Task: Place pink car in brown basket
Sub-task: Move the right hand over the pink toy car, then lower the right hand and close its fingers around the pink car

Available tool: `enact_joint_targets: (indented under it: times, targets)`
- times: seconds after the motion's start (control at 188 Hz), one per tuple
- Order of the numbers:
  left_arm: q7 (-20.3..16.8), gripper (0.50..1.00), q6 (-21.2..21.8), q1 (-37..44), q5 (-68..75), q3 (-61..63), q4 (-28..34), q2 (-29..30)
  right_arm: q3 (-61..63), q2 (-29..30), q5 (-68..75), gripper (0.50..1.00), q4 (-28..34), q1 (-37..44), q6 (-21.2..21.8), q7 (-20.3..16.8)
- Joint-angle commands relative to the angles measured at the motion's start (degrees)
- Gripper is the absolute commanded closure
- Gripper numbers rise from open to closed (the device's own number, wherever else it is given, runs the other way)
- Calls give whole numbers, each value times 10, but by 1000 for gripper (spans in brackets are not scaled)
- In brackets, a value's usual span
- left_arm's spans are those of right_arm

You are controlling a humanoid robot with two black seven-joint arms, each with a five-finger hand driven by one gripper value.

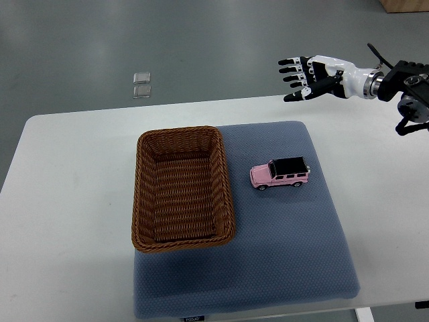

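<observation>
A pink toy car (280, 174) with a black roof stands on its wheels on the blue-grey mat (281, 248), a little right of the basket. The brown wicker basket (142, 201) lies on the mat's left part and holds nothing. My right hand (303, 78) reaches in from the right edge at the table's far side, well above and behind the car, its fingers spread and holding nothing. No left arm shows.
The mat lies on a white table (74, 174). Two small clear plastic pieces (141, 85) lie on the grey floor beyond the table's far edge. A tan box corner (404, 5) shows at the top right.
</observation>
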Motion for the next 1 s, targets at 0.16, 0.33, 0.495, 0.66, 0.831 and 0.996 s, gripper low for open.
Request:
enact_joint_targets:
  times: [0.16,0.33,0.495,0.66,0.831,0.996]
  targets:
    - [0,500,0,0,0,0,0,0,-49,-83,-131,574,182,2,0,4]
    - [0,500,0,0,0,0,0,0,-70,-128,-190,574,281,-9,0,4]
    - [0,500,0,0,0,0,0,0,-71,-144,-205,574,340,-31,0,2]
    - [0,500,-1,0,0,0,0,0,-79,-124,-240,574,344,-65,0,0]
    - [0,500,0,0,0,0,0,0,-81,-120,-251,574,347,-94,0,0]
    - [0,500,0,0,0,0,0,0,-82,-114,-270,574,347,-112,-50,-1]
